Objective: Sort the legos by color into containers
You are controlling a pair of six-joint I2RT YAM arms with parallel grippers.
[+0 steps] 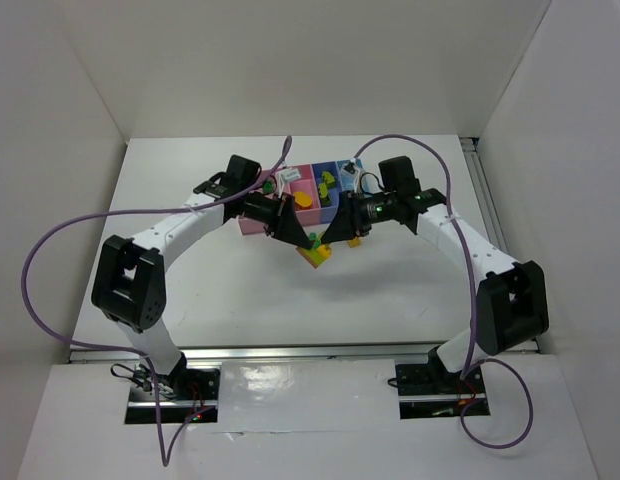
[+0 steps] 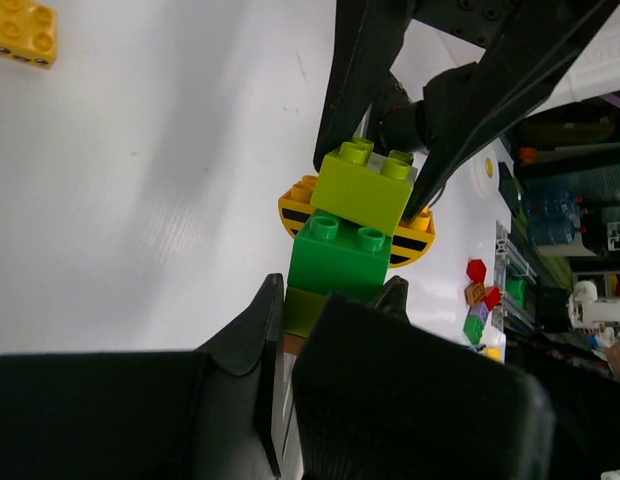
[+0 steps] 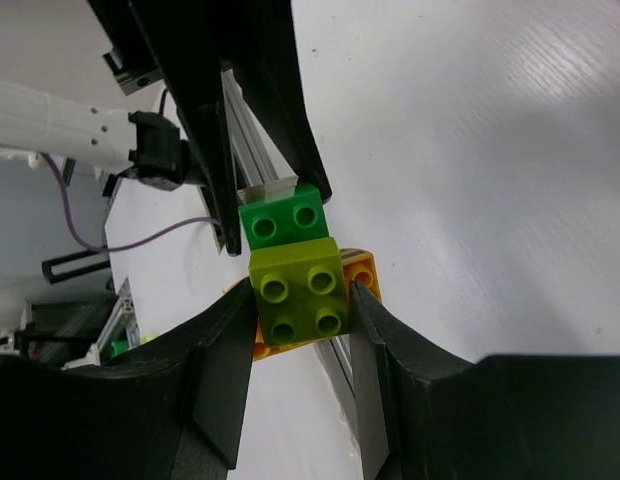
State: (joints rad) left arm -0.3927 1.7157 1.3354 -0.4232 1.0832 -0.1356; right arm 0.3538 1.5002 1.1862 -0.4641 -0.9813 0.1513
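left arm (image 1: 180, 228) elbow out, reaching inward | right arm (image 1: 460, 240) mirrored | left gripper (image 2: 334, 296) clamped on legos (image 2: 340, 250) | right gripper (image 3: 302, 300) clamped on same stack | fingertips nearly meeting

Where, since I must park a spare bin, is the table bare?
Bare table lies between the lego stack and the arm bases, and at the far left corner beyond the left arm. Crowded: the centre, where left gripper and right gripper clamp the stack before the containers.

Lime, green, orange legos (image 2: 355, 215) stacked, gripped from both sides, pink-and-blue containers (image 1: 312, 183) behind
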